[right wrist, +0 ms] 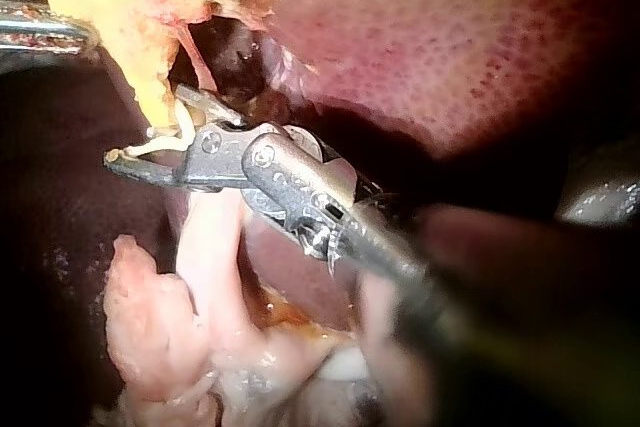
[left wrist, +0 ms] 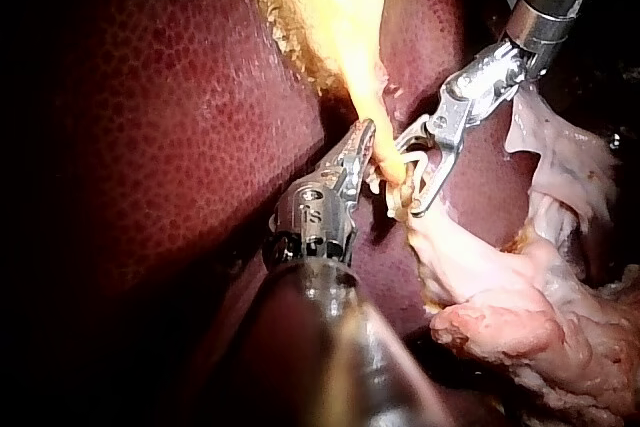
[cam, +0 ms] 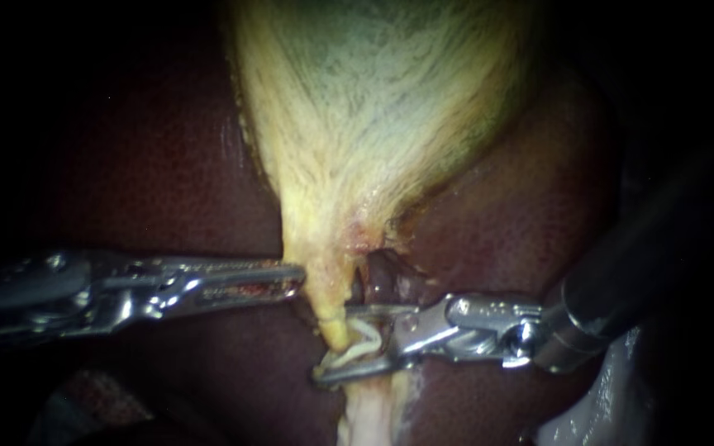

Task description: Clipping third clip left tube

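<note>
Wrist views alone show tissue lump (left wrist: pixel 520 332) beyond tube (left wrist: pixel 384 153).

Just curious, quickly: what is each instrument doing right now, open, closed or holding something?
Left instrument: cannot be told.
Right instrument: holding a clip around the tube.
</note>
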Available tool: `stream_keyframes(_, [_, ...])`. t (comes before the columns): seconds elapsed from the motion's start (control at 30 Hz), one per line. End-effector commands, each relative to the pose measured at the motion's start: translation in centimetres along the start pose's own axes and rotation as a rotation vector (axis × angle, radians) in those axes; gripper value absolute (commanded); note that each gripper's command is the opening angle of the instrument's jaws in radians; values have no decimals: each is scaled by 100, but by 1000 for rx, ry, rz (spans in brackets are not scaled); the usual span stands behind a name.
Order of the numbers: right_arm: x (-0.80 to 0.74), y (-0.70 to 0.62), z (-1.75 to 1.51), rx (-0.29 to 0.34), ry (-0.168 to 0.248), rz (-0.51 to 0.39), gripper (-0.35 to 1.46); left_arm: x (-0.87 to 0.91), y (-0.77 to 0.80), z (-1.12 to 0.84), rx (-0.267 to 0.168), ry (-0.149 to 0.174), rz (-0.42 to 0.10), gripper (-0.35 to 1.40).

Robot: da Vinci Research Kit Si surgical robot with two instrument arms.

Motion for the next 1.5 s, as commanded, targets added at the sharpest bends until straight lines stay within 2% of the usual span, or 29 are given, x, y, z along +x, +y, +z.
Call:
stream_keyframes(0.03, [3, 0, 2, 16, 1, -6, 53, 0, 0, 1, -1, 0, 0, -33])
stream_keyframes(0.2, [13, 7, 3, -6, 26, -11, 53, 1, -1, 3, -3, 0, 0, -33])
stream_keyframes(0.47, [50, 17, -23, -41, 95, 7, 50, 1, -1, 4, -3, -1, -1, -33])
stream_keyframes(0.63, [65, 17, -32, -47, 119, 9, 46, 1, -1, 4, -3, -1, -1, -33])
stream_keyframes(0.73, [65, 16, -34, -49, 120, 9, 39, 1, -1, 4, -6, -2, -1, -33])
stream_keyframes(0.8, [63, 16, -35, -47, 122, 8, 29, 1, -1, 5, -6, -2, -1, -33])
stream_keyframes(0.83, [62, 15, -36, -46, 122, 7, 18, 1, -1, 5, -6, -2, -1, -33])
stream_keyframes(0.93, [56, 14, -41, -49, 104, 4, -33, 0, -1, 5, -7, -2, -1, -33])
stream_keyframes(1.07, [51, 17, -44, -81, 60, 0, -35, 0, -2, 5, -7, -2, -1, -33])
stream_keyframes(1.5, [45, 19, -42, -91, 58, -1, -35, 0, -2, 6, -7, -2, -1, -33])
